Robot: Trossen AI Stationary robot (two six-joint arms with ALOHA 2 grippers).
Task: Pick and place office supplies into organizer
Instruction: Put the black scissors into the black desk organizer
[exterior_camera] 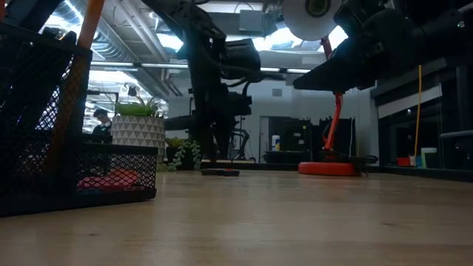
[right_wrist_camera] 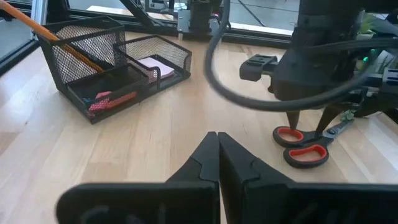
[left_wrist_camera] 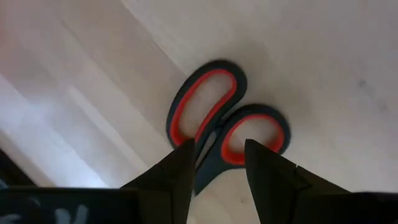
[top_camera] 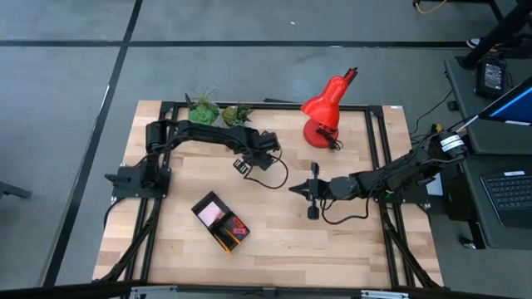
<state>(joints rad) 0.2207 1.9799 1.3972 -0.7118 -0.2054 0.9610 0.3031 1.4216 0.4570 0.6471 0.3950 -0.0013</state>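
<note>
We find the left gripper point(left_wrist_camera: 216, 167) poised directly over the red-handled scissors point(left_wrist_camera: 227, 121), its fingers parted and straddling the point where the two handle loops meet; nothing is held yet. In our judgement the step in hand is the pick: the fingers should descend squarely to the table, close across the narrow neck rather than the rounded loops, and lift level so the blades do not swing. The scissors lie flat on the pale wooden table point(top_camera: 349, 232), with black plastic loops lined in red and bright metal blades. Further off, the right gripper point(right_wrist_camera: 217, 155) hangs idle with its fingers pressed together. Beyond it stands the organizer point(right_wrist_camera: 118, 68), a black wire-mesh tray holding an orange pencil point(right_wrist_camera: 56, 38) leaning upright, pink notes and a red item.
</note>
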